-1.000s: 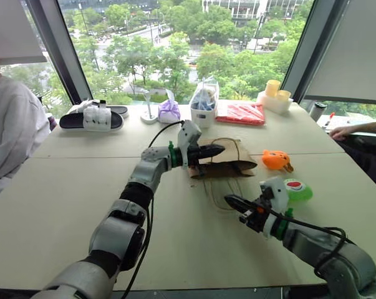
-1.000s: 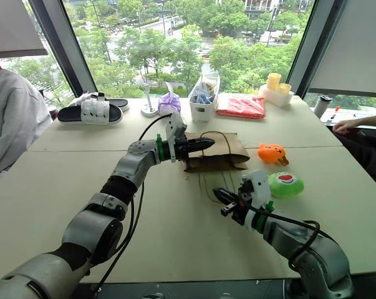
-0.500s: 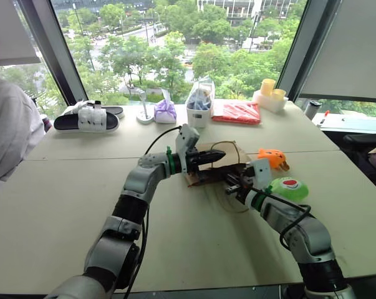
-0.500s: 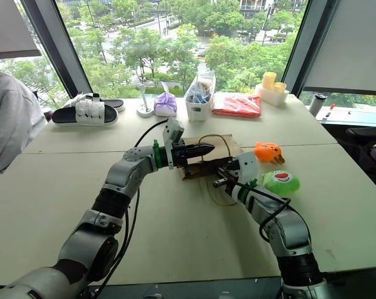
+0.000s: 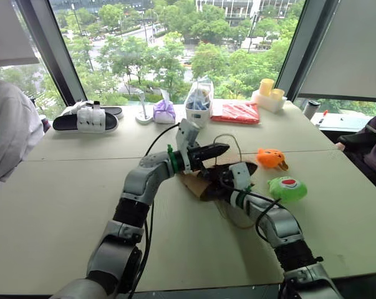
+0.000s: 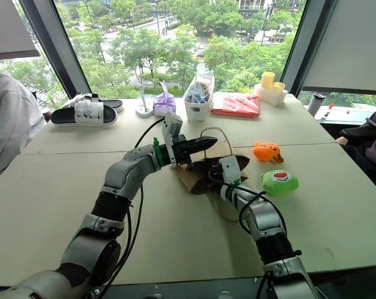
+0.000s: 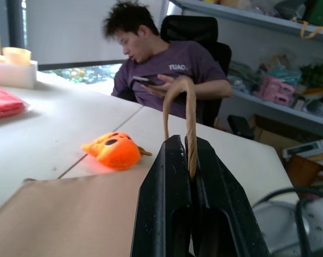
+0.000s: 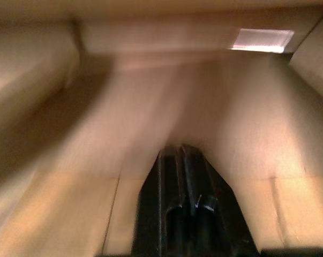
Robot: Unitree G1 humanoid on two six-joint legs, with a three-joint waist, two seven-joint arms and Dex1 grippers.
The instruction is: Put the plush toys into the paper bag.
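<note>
On the counter [image 5: 63, 187], mid-scene: the paper bag [image 5: 203, 180] lies with its mouth lifted, well in from every edge.
Left arm: bent at the elbow, forearm reaching across toward the right, nearly level with a slight upward tilt, above the bag.
Left pincer [image 5: 220, 149]: clamped tight on the bag's cord handle [image 7: 189, 120]; in the left wrist view the twisted cord loops up from between the two black fingers.
Right arm: stretched forward over the counter, forearm angled slightly down, hand at the bag's mouth.
Right pincer [image 8: 183, 160]: fingers pressed together, gripping nothing, tip inside the bag; brown paper walls surround it in the right wrist view.
Orange plush toy [image 5: 272, 157]: on the counter just beyond the bag's right side, apart from both pincers.
Green plush toy [image 5: 287, 187]: on the counter near the right forearm, nearer the robot than the orange one, outside the bag.
Person [image 7: 166, 59]: seated at the counter's right end in a purple shirt.
</note>
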